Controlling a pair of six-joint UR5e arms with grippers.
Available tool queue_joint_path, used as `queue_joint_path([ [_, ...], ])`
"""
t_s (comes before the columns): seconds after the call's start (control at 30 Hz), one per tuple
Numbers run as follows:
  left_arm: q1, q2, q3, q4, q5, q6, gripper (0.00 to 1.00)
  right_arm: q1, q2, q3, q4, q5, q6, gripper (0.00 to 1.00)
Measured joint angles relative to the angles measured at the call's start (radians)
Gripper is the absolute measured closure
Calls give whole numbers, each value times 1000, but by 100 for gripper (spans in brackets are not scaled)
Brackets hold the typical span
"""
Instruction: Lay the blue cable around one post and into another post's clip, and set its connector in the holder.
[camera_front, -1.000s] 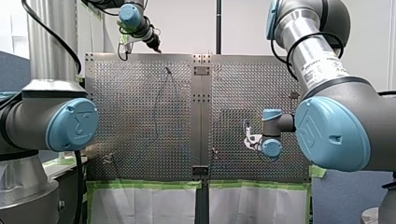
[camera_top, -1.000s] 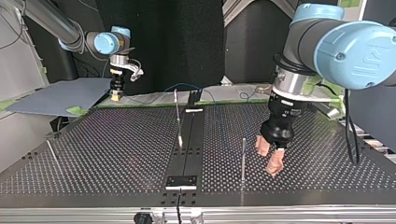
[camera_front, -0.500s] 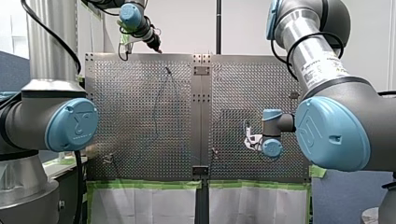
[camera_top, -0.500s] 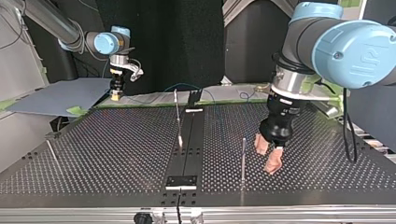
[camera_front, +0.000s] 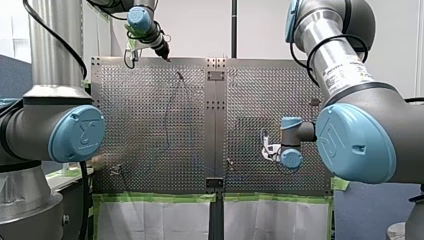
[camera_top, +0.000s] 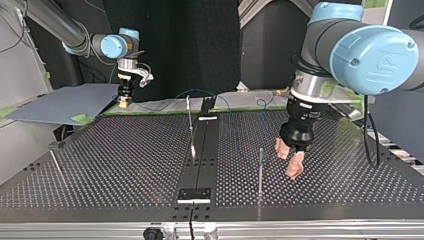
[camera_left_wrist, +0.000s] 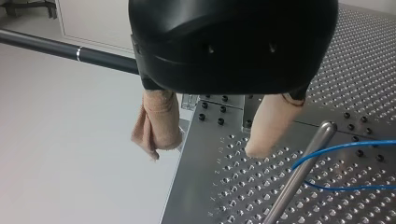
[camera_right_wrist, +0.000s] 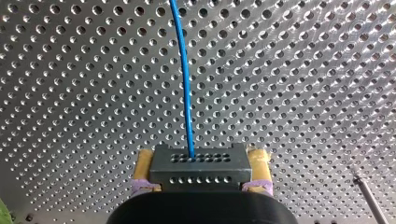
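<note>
My right gripper (camera_right_wrist: 200, 169) is shut on a grey perforated connector block (camera_right_wrist: 198, 161), held between its yellow pads (camera_right_wrist: 142, 171). The blue cable (camera_right_wrist: 184, 79) runs from the block straight ahead over the perforated plate. In the top view this gripper (camera_top: 122, 102) hangs at the far left edge of the table. My left gripper (camera_left_wrist: 210, 137) is open, its beige padded fingers (camera_left_wrist: 266, 128) empty. A metal post (camera_left_wrist: 303, 175) and a loop of blue cable (camera_left_wrist: 345, 149) lie just beside it. In the top view it (camera_top: 290, 160) hovers right of a thin post (camera_top: 260, 167).
Another post (camera_top: 190, 117) stands near the table's middle, and a third (camera_top: 55, 162) near the top view's left edge. A black plate (camera_top: 195, 194) sits on the centre rail. A grey sheet (camera_top: 60, 102) lies beyond the table's far left corner.
In the top view my left gripper has shifted slightly farther from the camera and turned a little, still open. My right arm has not moved.
</note>
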Motion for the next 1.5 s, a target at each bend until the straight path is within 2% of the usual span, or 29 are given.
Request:
queue_joint_path([
  [1.2, 3, 0, 0, 3, -6, 0, 0, -2, 0, 0, -2, 0, 0, 80],
  [1.37, -8, 5, -5, 11, -4, 7, 0, -2, 0, 0, -1, 0, 0, 80],
  [1.5, -30, 22, -29, 27, 18, 24, 0, -3, 0, 0, -1, 0, 0, 80],
])
